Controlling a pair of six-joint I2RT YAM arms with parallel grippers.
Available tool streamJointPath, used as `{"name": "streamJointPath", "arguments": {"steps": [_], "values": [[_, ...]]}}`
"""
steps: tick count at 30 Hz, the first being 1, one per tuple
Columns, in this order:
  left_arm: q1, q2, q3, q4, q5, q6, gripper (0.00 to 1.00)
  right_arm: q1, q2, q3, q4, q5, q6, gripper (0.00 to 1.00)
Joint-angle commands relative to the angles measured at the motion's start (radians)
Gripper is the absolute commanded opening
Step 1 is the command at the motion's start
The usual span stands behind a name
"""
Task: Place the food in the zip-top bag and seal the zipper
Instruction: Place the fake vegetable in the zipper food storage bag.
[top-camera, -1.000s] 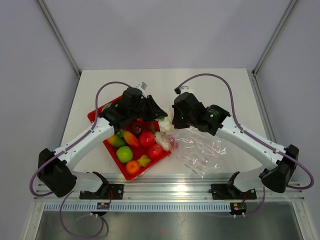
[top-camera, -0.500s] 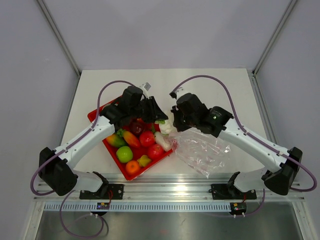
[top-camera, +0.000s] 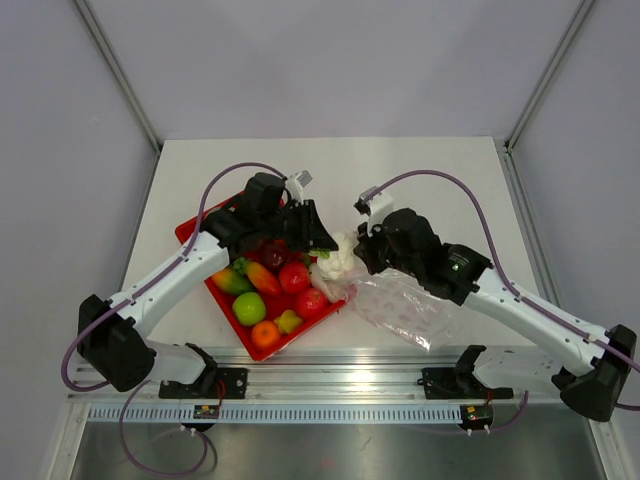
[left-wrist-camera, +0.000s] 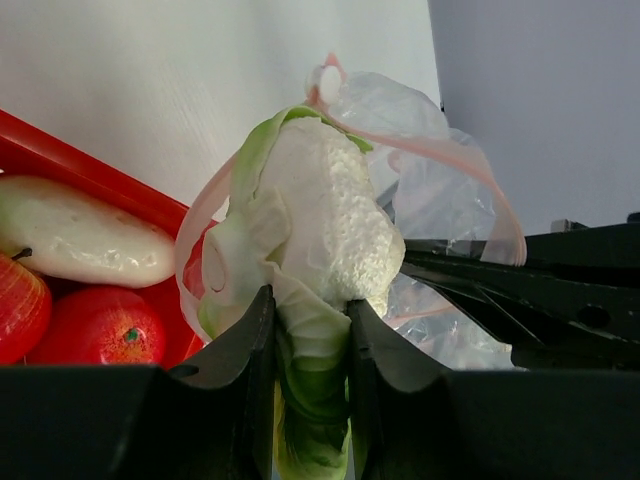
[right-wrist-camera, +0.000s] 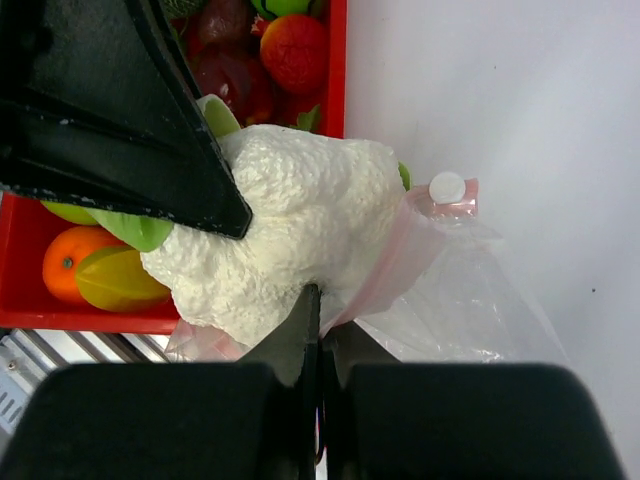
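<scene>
White cauliflower (left-wrist-camera: 320, 220), one; clear bag (top-camera: 410, 305), one

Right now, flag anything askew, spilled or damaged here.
Nothing is spilled or damaged. The red tray sits diagonally on the table. The zip-top bag lies crumpled, its mouth pinched by the right gripper, while the left gripper holds the cauliflower there.

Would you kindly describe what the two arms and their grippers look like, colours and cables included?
Both arms have white links and black joints and bases. The left arm and right arm each carry a looping purple cable. A green light glows on the right arm. The left gripper and right gripper have black, tapering fingers.
</scene>
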Motion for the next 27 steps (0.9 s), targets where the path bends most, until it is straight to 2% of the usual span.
{"name": "streamJointPath", "arguments": {"steps": [1,5,7,11,17,27], "values": [[0.001,-0.008,0.004,0.010,0.159,0.071,0.00,-0.005,-0.109,-0.131,0.277,-0.006,-0.119,0.00],[0.001,-0.005,-0.008,0.019,0.183,0.077,0.00,-0.006,-0.229,-0.302,0.541,-0.164,-0.233,0.00],[0.001,0.003,-0.019,0.031,0.193,0.073,0.00,-0.006,-0.251,-0.333,0.634,-0.177,-0.258,0.00],[0.001,0.020,-0.028,0.057,0.216,0.059,0.00,-0.006,-0.196,-0.291,0.625,-0.265,-0.287,0.00],[0.000,0.037,-0.037,0.068,0.226,0.065,0.00,-0.005,-0.142,-0.284,0.747,-0.336,-0.285,0.00],[0.000,0.045,-0.071,0.051,0.226,0.106,0.00,-0.006,-0.133,-0.258,0.786,-0.313,-0.342,0.00]]}}
